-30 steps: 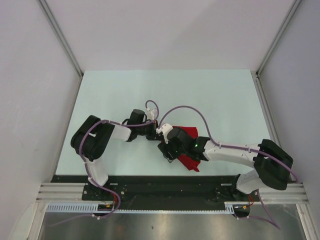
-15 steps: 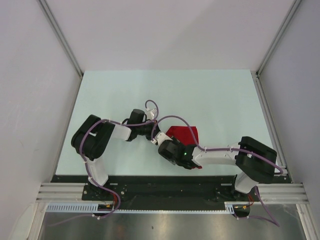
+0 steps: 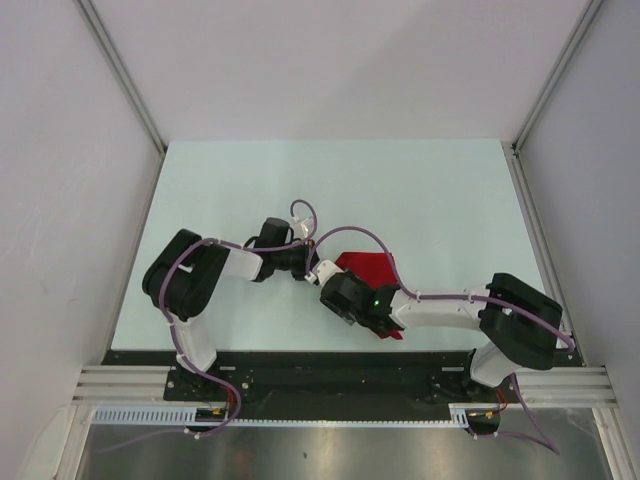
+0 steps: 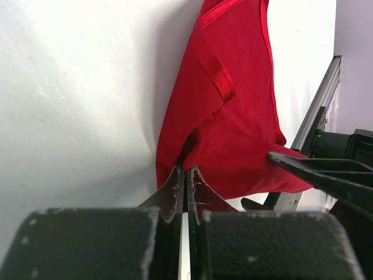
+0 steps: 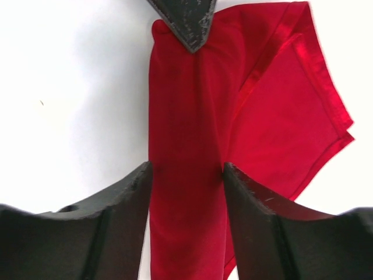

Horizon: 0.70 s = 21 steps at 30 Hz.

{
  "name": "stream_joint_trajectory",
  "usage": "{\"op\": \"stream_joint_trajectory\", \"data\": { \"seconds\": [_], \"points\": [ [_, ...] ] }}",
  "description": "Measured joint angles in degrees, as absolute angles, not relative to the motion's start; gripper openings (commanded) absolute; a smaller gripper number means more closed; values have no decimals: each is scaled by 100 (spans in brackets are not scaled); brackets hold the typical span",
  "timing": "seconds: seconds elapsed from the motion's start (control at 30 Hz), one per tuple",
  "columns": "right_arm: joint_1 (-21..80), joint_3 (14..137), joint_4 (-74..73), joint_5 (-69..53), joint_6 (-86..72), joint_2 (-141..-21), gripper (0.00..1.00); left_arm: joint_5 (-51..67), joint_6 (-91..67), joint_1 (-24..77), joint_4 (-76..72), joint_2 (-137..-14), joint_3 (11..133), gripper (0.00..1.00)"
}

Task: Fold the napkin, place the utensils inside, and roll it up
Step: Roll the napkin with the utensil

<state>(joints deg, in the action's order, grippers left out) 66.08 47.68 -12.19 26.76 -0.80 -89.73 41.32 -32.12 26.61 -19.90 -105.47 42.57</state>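
Observation:
The red napkin lies bunched at the table's near middle, partly folded, with a rolled band along its left side. My left gripper is shut, pinching the napkin's near edge at its tips. My right gripper comes from the opposite side and is closing on the rolled band, one finger on each side. The left fingertip shows at the band's far end. The orange utensils are not visible in any view.
The pale green table has white walls on three sides and a black rail along its near edge. The right arm's fingers show close by in the left wrist view.
My right gripper has swung down and left off the top of the napkin and is closing on its left rolled edge. About as much red cloth shows now as just before. The left gripper has held still.

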Motion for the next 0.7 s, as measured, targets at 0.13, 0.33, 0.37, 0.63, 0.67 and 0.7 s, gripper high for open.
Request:
{"op": "stream_joint_trajectory", "data": {
  "seconds": [0.13,0.33,0.37,0.63,0.67,0.7],
  "points": [
    [6453,4768,-1225,2296,-139,-9100,45,4132,-3212,2661,-1938,-10547,4281,0],
    [6169,4877,-1337,1723,-331,-9288,33,4136,-3214,2659,-1896,-10547,4289,6],
    [6073,4912,-1374,1542,-377,-9303,31,4136,-3214,2659,-1896,-10547,4289,17],
    [5124,4930,-1149,-438,-576,-9312,21,4139,-3356,2429,-1905,-10219,4228,61],
    [5041,4901,-1055,-692,-585,-9319,21,4099,-3354,2364,-1898,-10095,4178,63],
    [4932,4849,-904,-1033,-602,-9334,20,4058,-3354,2244,-1890,-9896,4075,63]
  ]
}}
